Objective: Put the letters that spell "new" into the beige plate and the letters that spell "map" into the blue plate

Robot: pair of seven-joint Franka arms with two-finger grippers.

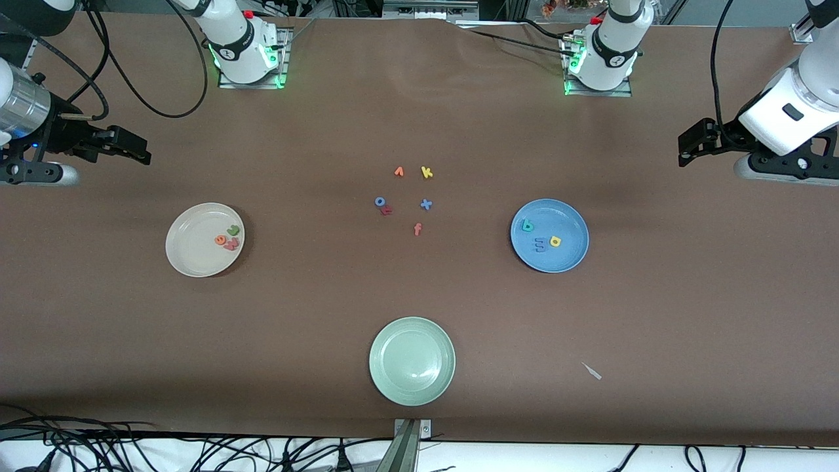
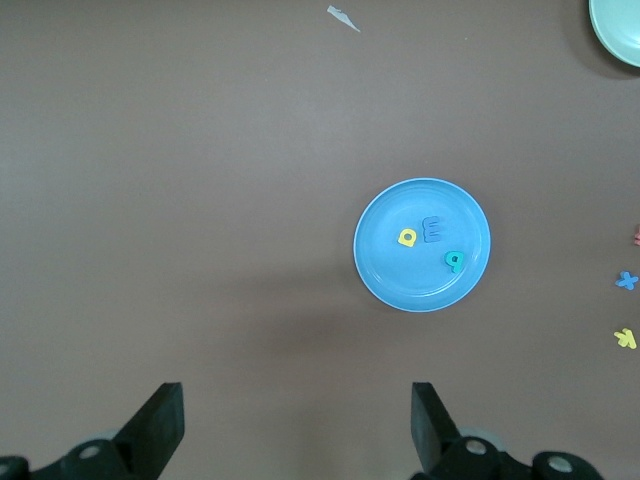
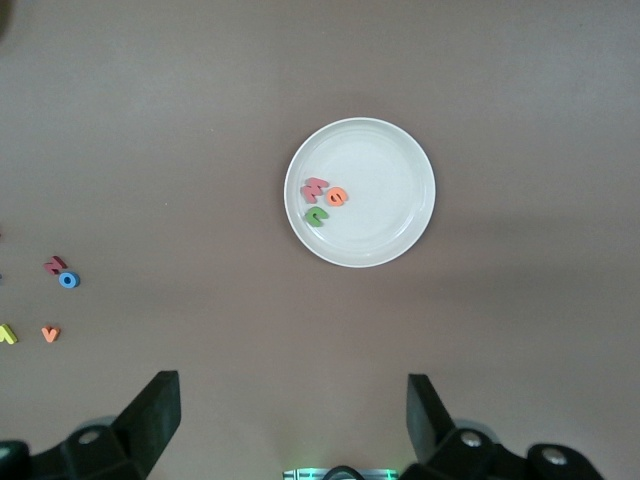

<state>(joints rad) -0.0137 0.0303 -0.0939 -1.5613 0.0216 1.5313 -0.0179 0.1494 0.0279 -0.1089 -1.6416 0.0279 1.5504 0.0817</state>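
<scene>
Both arms wait, drawn to the table ends. The left gripper (image 2: 292,425) and right gripper (image 3: 290,420) are spread wide and empty. The n, e, w (image 1: 227,239) lie in the beige plate (image 1: 190,255); m, a, p (image 1: 541,238) in the blue plate (image 1: 564,259).

Table covering (image 1: 419,118): matt brown, paper-like, faintly creased. Green plate (image 1: 411,387), blue plate (image 1: 565,263), beige plate (image 1: 190,259): smooth, glossy.
</scene>
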